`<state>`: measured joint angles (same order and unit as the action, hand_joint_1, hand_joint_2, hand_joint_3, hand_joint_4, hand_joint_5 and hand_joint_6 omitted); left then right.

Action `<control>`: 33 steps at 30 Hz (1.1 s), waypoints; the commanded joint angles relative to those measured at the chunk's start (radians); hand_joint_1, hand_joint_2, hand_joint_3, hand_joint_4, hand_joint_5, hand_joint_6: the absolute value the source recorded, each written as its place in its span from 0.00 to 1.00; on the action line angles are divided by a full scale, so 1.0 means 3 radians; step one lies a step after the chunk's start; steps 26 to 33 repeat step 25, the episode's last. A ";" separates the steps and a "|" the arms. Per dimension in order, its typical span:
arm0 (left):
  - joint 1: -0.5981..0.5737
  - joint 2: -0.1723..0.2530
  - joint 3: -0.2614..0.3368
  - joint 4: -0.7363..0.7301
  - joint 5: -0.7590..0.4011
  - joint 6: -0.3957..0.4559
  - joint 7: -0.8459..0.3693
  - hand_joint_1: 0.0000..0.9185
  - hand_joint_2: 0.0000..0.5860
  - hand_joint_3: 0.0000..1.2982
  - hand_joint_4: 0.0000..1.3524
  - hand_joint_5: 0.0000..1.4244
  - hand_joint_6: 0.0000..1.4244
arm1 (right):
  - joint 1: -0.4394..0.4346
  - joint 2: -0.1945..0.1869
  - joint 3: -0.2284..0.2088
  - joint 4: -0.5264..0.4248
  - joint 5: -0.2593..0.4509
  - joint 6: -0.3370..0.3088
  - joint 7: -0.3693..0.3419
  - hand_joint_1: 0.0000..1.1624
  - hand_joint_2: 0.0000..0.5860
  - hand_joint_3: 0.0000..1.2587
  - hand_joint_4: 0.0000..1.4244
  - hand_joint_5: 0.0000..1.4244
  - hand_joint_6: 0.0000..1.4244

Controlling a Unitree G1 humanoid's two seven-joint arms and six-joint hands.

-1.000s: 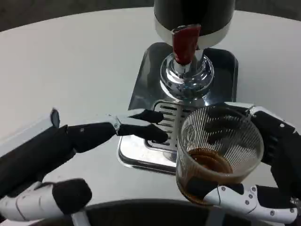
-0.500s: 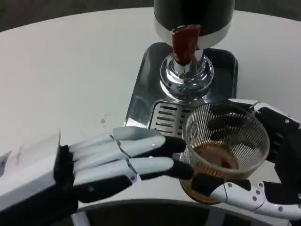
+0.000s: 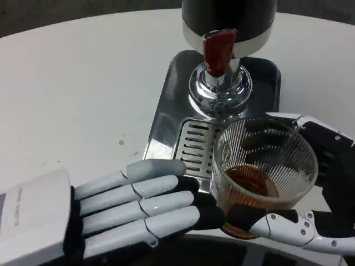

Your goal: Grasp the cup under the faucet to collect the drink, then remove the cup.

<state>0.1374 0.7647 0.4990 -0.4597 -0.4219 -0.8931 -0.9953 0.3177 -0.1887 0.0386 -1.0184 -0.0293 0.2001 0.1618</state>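
Observation:
A ribbed clear cup [image 3: 264,172] with brown drink in its bottom is held by my right hand [image 3: 324,188], whose fingers wrap its far side and base. The cup sits at the front right of the steel drip tray [image 3: 166,105], in front of the chrome faucet [image 3: 219,88] with its red lever [image 3: 218,50]. My left hand [image 3: 130,208] lies flat at the lower left, fingers stretched out side by side, their dark tips close to the cup's left side. I cannot tell whether they touch it.
The dark dispenser body [image 3: 228,16] rises at the top centre behind the faucet. A slotted grate [image 3: 195,145] lies in the tray beside the cup. The white table [image 3: 83,83] stretches to the left, with small brown specks [image 3: 121,143] on it.
My left hand turned over from a side-on pose to flat, fingers extended beside the cup, and settled lower. The cup stayed in my right hand, shifting slightly.

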 commanded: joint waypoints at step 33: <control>0.0335 0.0236 0.0242 0.0008 0.0051 -0.0296 0.0186 0.00 0.16 0.00 0.00 0.00 0.00 | -0.0019 -0.0176 -0.0009 -0.0096 0.0217 -0.0075 -0.0041 0.81 0.26 0.60 0.58 0.71 0.68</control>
